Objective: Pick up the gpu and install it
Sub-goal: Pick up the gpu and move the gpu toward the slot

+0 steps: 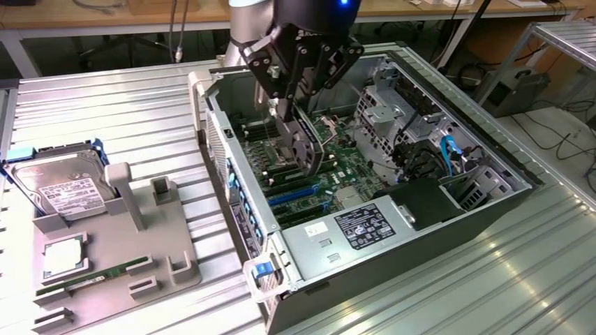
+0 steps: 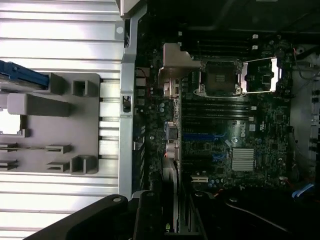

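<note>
Exterior view: the black two-finger gripper (image 1: 296,105) hangs over the open grey metal computer case (image 1: 410,251).
Jaws: narrow, clamped on the top edge of the thin flat black rectangular gpu (image 1: 308,148).
Gpu place: upright inside the case, lower edge near the green motherboard (image 1: 349,178); whether they touch cannot be told.
Beside the case: grey plastic parts tray (image 1: 139,230), on the exterior view's left.

One gpu (image 1: 310,150), one hard drive (image 1: 61,190), one memory stick (image 1: 97,273) — one case (image 1: 419,279).
</note>
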`<control>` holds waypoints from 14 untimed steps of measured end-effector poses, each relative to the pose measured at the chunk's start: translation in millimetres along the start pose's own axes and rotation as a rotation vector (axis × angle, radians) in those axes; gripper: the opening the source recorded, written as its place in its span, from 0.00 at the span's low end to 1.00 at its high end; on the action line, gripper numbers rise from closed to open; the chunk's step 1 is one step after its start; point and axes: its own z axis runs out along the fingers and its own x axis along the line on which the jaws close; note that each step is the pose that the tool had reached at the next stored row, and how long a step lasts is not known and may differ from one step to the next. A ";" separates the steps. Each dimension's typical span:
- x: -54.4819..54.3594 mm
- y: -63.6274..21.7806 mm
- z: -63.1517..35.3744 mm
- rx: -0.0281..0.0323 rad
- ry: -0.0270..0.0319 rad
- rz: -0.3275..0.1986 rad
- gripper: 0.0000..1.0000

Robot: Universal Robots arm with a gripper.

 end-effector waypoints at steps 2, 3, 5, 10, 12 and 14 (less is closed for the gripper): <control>-8.9 2.2 3.7 0.0005 0.0000 0.000 0.26; -13.8 3.0 5.7 0.0009 0.0001 0.000 0.26; -23.8 4.0 9.7 0.0013 0.0000 0.000 0.26; -52.3 5.6 21.1 0.0017 0.0000 0.000 0.26; -61.8 5.6 24.9 0.0017 0.0000 0.000 0.26; -70.0 5.2 28.4 0.0014 -0.0001 0.000 0.26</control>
